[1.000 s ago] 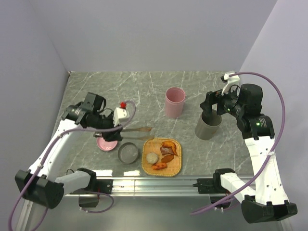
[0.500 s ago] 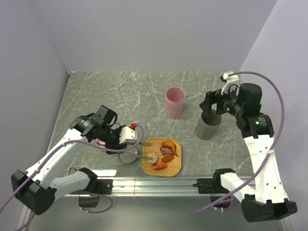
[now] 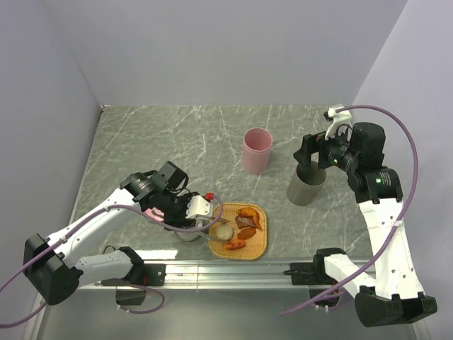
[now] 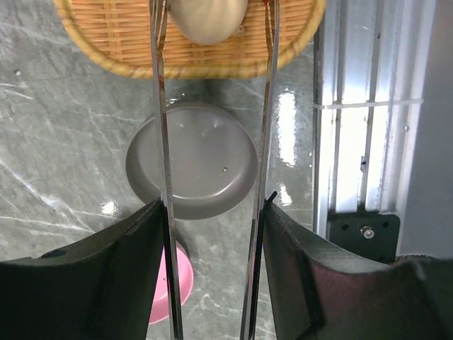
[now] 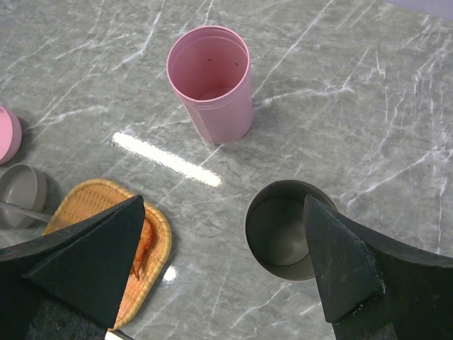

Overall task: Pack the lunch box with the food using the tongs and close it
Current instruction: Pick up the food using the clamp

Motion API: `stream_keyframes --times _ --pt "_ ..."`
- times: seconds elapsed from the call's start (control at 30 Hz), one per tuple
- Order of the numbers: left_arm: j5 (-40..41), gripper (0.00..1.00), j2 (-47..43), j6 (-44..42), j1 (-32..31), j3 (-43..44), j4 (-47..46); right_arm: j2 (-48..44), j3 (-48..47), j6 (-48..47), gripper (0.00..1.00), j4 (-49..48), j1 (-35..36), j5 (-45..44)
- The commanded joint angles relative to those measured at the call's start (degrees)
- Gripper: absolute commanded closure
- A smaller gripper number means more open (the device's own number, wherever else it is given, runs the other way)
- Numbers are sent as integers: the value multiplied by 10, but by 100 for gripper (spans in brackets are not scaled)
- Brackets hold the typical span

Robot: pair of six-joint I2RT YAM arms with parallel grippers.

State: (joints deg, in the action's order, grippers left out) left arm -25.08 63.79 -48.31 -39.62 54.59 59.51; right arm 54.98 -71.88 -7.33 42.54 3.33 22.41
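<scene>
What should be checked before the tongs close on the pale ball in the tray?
1. The tongs held in the left tool: ok.
2. The tong arms pass either side of the pale ball in the woven tray: ok.
3. The tips low enough around the ball: cannot tell, they are out of the wrist view.
4. The grey cup upright and empty: ok.
5. The way into the grey cup free: not ok, the open right tool hangs over it.

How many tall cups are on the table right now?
2. The pink cup stands upright mid-table; the grey cup stands upright to its right. Neither is hidden in the top view.
</scene>
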Motion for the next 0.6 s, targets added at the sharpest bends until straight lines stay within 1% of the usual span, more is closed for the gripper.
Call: stream_keyframes --times 0.0,0.17,0.3,0.37,0.4,0.5,0.57 --pt "6 40 8 7 -5 -2 -32 -4 2 -5 0 -9 -3 4" --pt "8 43 14 9 -6 -7 -43 -9 6 -7 0 -8 -3 3" --pt "31 45 19 7 -6 -15 -49 -9 8 -5 0 -8 -3 4" --pt "35 48 19 6 -6 -18 -49 -9 7 -5 0 -9 -4 5" --pt "36 50 19 7 -6 -18 -48 -9 5 -5 0 -9 -3 4" --pt "40 65 13 10 -6 -11 -48 -10 4 -5 0 -8 -3 4" --pt "34 69 4 12 -5 2 -43 -10 5 -5 0 -8 -3 5"
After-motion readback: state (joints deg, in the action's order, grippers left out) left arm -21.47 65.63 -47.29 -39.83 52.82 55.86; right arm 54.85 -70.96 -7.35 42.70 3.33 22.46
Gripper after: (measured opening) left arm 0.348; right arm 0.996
